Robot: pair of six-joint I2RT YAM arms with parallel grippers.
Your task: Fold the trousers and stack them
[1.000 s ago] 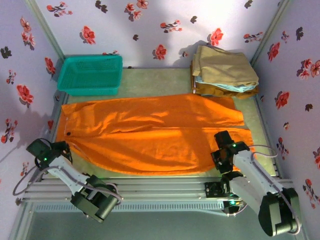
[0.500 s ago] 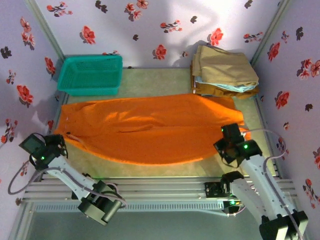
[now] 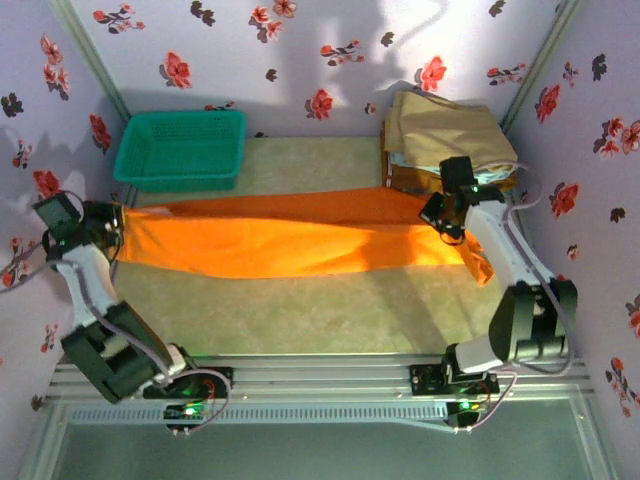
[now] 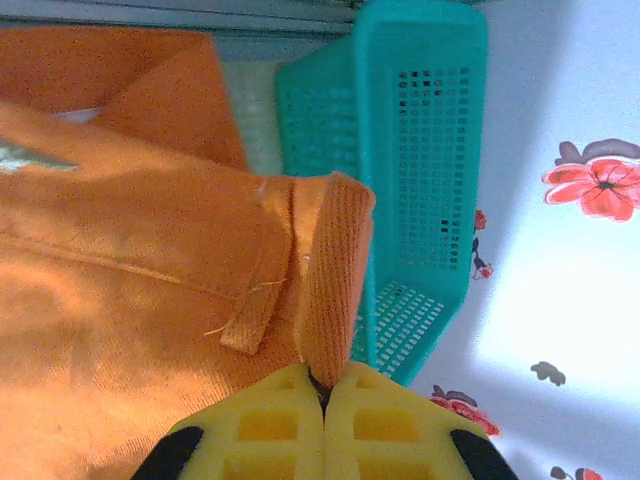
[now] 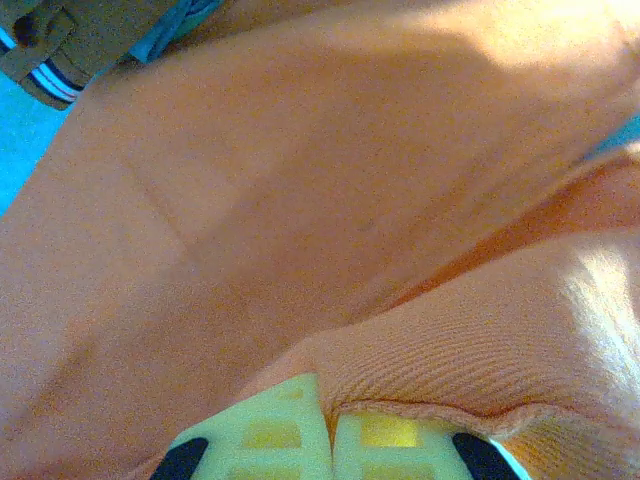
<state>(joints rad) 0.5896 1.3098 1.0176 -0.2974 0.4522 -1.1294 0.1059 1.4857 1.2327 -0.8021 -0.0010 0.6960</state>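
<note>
We found left hand point(image 4: 322, 385) and right hand point(image 5: 332, 410) clamped on the trousers point(image 3: 290, 235), apparently folded lengthwise; further folds and stacking outstanding.

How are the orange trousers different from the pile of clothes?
The orange trousers are stretched out long; the pile of clothes is folded small. The trousers are bright orange; the pile is tan on top. The left fingers and right fingers pinch the trousers; the pile is not held. Both are cloth.

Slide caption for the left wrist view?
Left hand pinches a fold of the bright orange cloth trousers beside the teal perforated plastic basket.
</note>
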